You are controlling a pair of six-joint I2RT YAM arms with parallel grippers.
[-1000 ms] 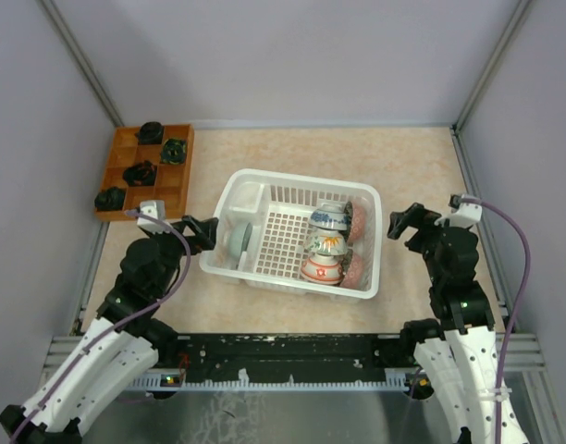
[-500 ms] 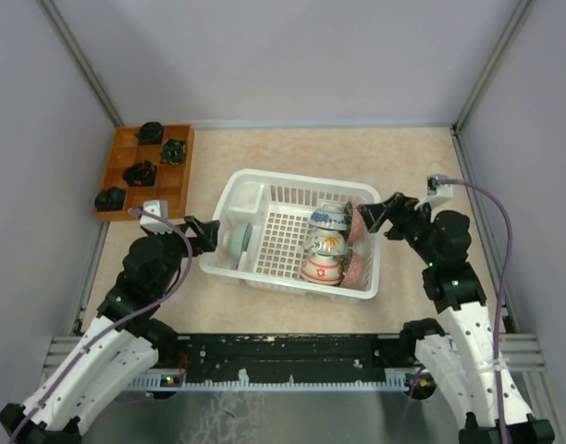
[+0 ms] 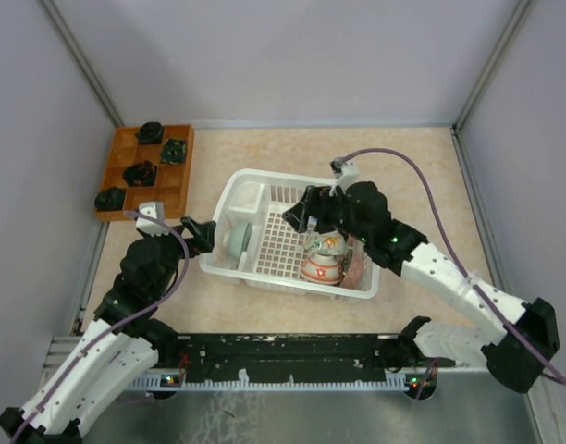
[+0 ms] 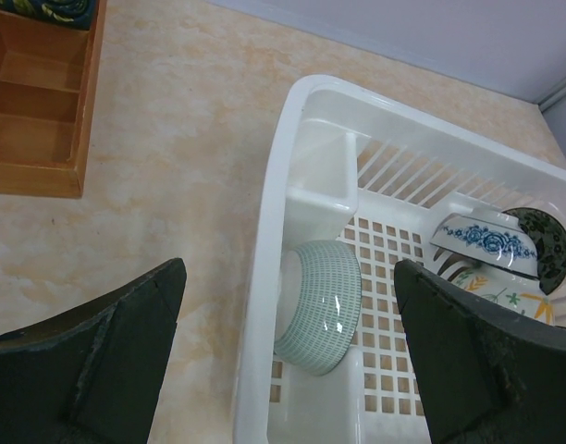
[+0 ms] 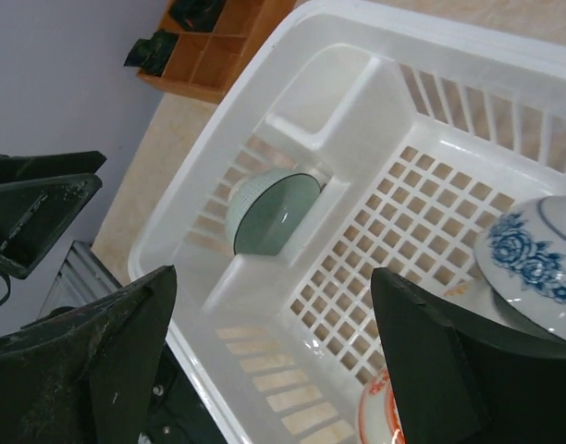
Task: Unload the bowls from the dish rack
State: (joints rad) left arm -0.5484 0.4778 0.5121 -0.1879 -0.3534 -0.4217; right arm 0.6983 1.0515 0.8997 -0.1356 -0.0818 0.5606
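The white dish rack (image 3: 261, 181) sits mid-table. A pale green checked bowl (image 3: 238, 240) stands on edge at its left end. Bowls with orange marks (image 3: 321, 269), a floral one (image 3: 328, 244) and a pinkish speckled one (image 3: 358, 269) stand at its right end. My right gripper (image 3: 301, 215) is open and empty above the rack's grid floor. In the right wrist view (image 5: 274, 370) it looks down on the green bowl (image 5: 269, 213) and a blue-and-white bowl (image 5: 533, 259). My left gripper (image 3: 205, 231) is open, just outside the rack's left rim (image 4: 264, 277), beside the green bowl (image 4: 320, 305).
A brown wooden compartmented tray (image 3: 126, 190) with several dark lumps (image 3: 140, 173) stands at the back left. Grey walls close in the table on three sides. Bare table lies behind the rack and to its right.
My right arm has swung left from beside the rack's right end to over the rack, and now covers the blue-and-white bowl in the top view. The left arm has barely moved.
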